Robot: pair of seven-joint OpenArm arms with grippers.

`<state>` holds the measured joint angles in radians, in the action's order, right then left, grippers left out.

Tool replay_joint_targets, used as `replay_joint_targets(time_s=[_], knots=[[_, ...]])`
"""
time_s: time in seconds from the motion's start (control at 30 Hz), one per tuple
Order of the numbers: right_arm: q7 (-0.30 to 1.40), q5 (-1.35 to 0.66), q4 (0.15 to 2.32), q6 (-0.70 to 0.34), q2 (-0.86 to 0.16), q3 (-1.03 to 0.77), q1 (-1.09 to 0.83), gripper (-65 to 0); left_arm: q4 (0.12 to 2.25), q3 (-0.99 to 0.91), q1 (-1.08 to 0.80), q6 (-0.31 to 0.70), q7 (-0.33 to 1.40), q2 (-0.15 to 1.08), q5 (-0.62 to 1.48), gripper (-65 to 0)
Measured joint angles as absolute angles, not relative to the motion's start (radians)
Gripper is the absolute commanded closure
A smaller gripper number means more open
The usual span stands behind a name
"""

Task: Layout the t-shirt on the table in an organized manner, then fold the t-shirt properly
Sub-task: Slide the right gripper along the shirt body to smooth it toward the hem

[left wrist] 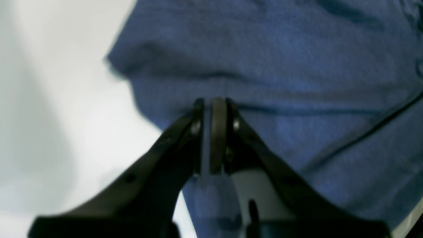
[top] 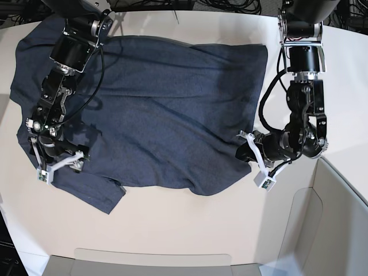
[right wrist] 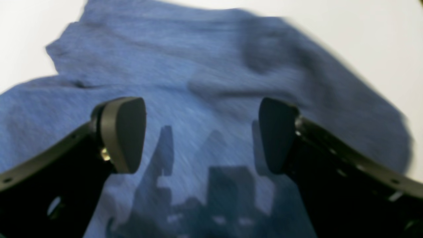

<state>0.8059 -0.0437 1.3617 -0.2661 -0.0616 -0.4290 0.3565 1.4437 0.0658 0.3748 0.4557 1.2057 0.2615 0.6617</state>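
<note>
The t-shirt [top: 167, 115] lies spread on the table [top: 172, 230], dark blue-grey, with its hem at the base view's right and a sleeve at the lower left. My left gripper [top: 248, 150] is at the hem's lower corner. In the left wrist view its pads [left wrist: 218, 132] are pressed together at the cloth edge [left wrist: 297, 82], with a thin strip of blue between them. My right gripper [top: 59, 167] hangs open over the shirt near the sleeve. In the right wrist view its fingers [right wrist: 122, 132] stand wide apart above wrinkled cloth [right wrist: 198, 66], holding nothing.
A pale grey panel [top: 339, 218] stands at the right front, and a flat grey panel [top: 149, 261] lies along the front edge. Cables [top: 230, 6] run behind the table. Bare tabletop [top: 184, 218] shows in front of the shirt.
</note>
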Motion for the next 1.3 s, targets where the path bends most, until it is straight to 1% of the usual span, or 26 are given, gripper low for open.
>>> replay_joint_targets(time_s=[0.07, 0.17, 0.27, 0.33, 0.4, 0.47, 0.53, 0.7, 0.8, 0.97, 1.07, 1.3], knots=[[0.759, -0.029, 1.259, -0.253, -0.083, -0.413, 0.395, -52.0, 1.320, 0.131, 0.433, 0.456, 1.111, 0.263, 0.665, -2.4], [0.753, 0.022, 1.105, -0.251, -0.120, -0.368, 0.451, -52.0, 1.123, 0.221, 0.508, 0.453, 1.001, 0.261, 0.664, -2.4], [0.654, 0.077, 0.987, -0.250, -0.118, -0.352, 0.478, -52.0, 0.952, 0.274, 0.561, 0.452, 0.928, 0.257, 0.666, -2.4], [0.565, 0.124, 0.929, -0.241, -0.112, -0.351, 0.485, -52.0, 0.867, 0.289, 0.584, 0.452, 0.897, 0.261, 0.664, -2.4], [0.534, 0.187, 0.884, -0.202, -0.118, -0.351, 0.515, -52.1, 0.825, 0.289, 0.590, 0.453, 0.852, 0.267, 0.681, -2.4], [0.505, 0.249, 0.865, -0.119, -0.120, -0.348, 0.528, -52.1, 0.809, 0.289, 0.590, 0.456, 0.826, 0.268, 0.688, -2.4], [0.469, 0.256, 0.852, -0.078, -0.127, -0.350, 0.526, -52.2, 0.807, 0.289, 0.593, 0.456, 0.822, 0.268, 0.687, -2.4], [0.491, 0.275, 0.846, 0.020, -0.126, -0.350, 0.543, -52.2, 0.810, 0.287, 0.578, 0.463, 0.803, 0.301, 0.693, -2.4], [0.482, 0.274, 0.847, 0.026, -0.115, -0.350, 0.556, -52.2, 0.811, 0.286, 0.573, 0.464, 0.802, 0.331, 0.700, -2.4], [0.489, 0.277, 0.847, 0.031, -0.045, -0.348, 0.579, -52.3, 0.811, 0.287, 0.570, 0.464, 0.778, 0.361, 0.691, -2.4], [0.485, 0.272, 0.847, 0.027, -0.015, -0.300, 0.594, -52.3, 0.811, 0.287, 0.568, 0.463, 0.778, 0.382, 0.691, -2.4], [0.355, 0.274, 0.828, 0.027, 0.023, -0.171, 0.610, -52.3, 0.805, 0.287, 0.567, 0.451, 0.737, 0.451, 0.677, -2.4]])
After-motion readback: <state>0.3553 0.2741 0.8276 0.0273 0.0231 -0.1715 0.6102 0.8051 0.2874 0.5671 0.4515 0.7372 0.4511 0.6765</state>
